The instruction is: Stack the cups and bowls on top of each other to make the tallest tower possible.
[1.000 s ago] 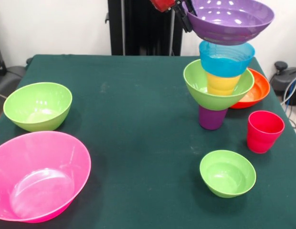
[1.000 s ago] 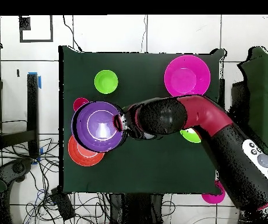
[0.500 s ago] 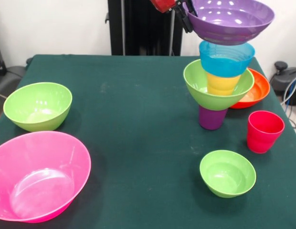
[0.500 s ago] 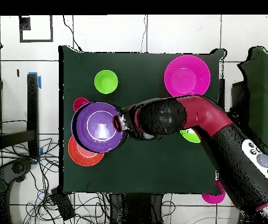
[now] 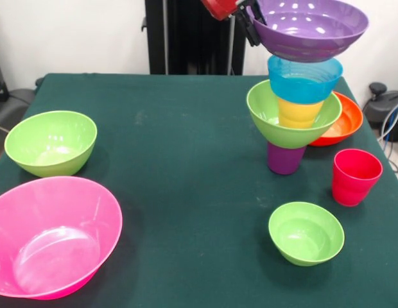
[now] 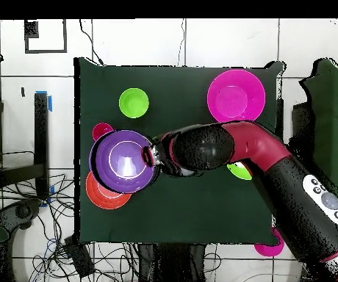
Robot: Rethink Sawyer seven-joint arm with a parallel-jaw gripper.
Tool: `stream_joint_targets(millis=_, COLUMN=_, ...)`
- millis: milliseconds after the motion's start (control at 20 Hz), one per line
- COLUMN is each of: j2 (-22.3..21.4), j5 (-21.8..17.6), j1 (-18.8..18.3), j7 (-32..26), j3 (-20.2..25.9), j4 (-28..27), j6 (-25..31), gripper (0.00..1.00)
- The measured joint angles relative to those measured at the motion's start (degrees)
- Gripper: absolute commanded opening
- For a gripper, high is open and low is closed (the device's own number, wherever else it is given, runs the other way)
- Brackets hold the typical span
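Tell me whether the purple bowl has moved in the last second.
Barely. In the front view the purple bowl, held at its rim by the gripper, stays above the blue bowl, lowered a trace; overhead it has edged slightly left.

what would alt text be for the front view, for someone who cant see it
A gripper holds a wide purple bowl by its rim over a tower of purple cup, green bowl, yellow cup and blue bowl on a green table. Loose around it: red cup, orange bowl, two green bowls, pink bowl.
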Motion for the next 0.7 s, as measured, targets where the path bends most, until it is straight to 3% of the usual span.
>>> stream_joint_targets(millis=700, j2=2.5, j5=-1.4, j1=0.1, j7=0.0, j3=0.0, j4=0.0, j6=-1.6, gripper=0.00)
